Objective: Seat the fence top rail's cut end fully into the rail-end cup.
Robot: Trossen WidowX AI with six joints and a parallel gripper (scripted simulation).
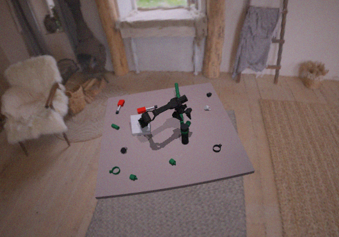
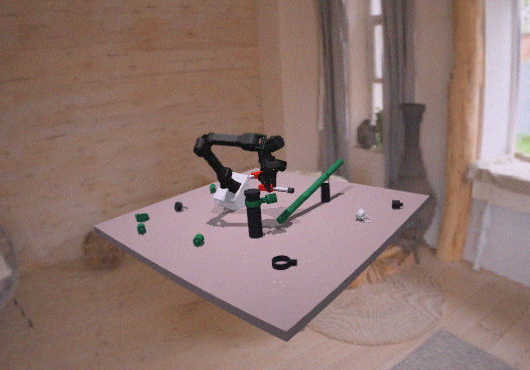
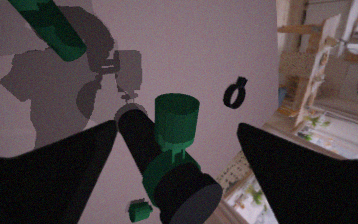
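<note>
The green rail (image 1: 176, 89) (image 2: 311, 190) (image 3: 55, 30) slants through the top of the small black post (image 2: 325, 192); its far end is high. Its near end is low, close to the table and outside the cup. The loop cap is too small to make out. The big black post (image 1: 185, 139) (image 2: 254, 225) (image 3: 137, 136) stands upright. The green band (image 2: 252, 204) (image 3: 155, 181) is just below its post cap (image 2: 252, 192) (image 3: 200, 202). The green cup (image 1: 188, 123) (image 2: 271, 199) (image 3: 176, 120) hangs on the band, empty. My gripper (image 1: 183, 116) (image 2: 269, 186) (image 3: 178, 127) is open and empty, above the rail's near part and behind the post in the exterior view.
Two red-handled tools (image 1: 141, 110) (image 1: 121, 103) lie near the white base (image 1: 134, 125). A loose black band (image 1: 213, 150) lies to the right of the big post. A white cap (image 1: 207, 108) and a black cap (image 1: 208, 95) lie at the back right. Several green fittings lie left and in front.
</note>
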